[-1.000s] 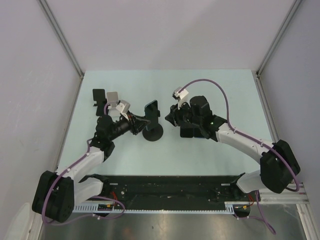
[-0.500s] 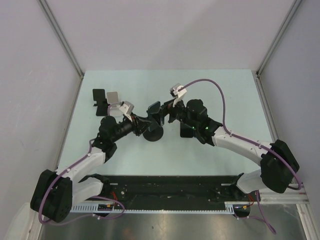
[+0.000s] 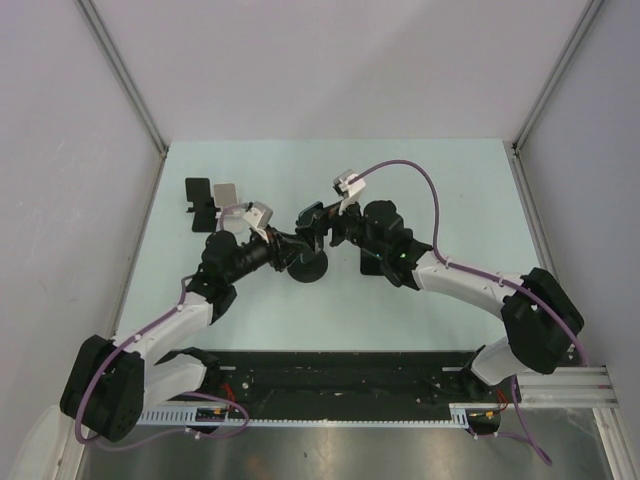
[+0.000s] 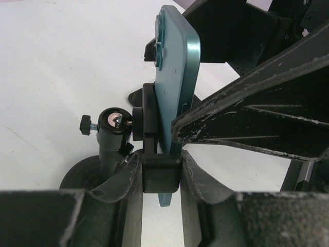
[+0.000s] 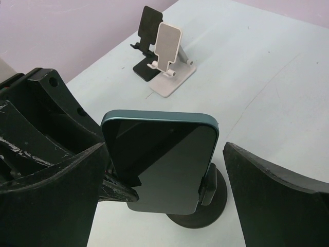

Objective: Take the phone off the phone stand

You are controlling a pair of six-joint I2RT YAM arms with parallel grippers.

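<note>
"Pale green table (image 3: 450, 180) between grey walls, that is what we look down on. Where do we find the phone?"

"We see the teal phone with the dark glass screen (image 5: 159, 159) standing upright in the black phone stand with the round base (image 3: 305, 266). It is near the middle of the table, between our two arms."

"And our left gripper (image 4: 160, 160)?"

"Pinching. In the left wrist view its fingers (image 4: 126, 177) press on both sides of the stand's black clamp block (image 4: 160, 177), at the phone's side edge (the shiny ball joint (image 4: 113, 121) sits just to the left)."

"Our right gripper (image 5: 163, 175)?"

"Spread wide. From its own camera we see one finger on each side of the phone, with the screen facing us. The right-hand finger stands clear of the phone's edge. Whether the left-hand one touches, we cannot tell."

"Anything else on the table?"

"Towards the far left we have a black folding stand (image 5: 146, 36) and a white folding stand (image 5: 169, 56), just beside each other and away from the phone."
</note>
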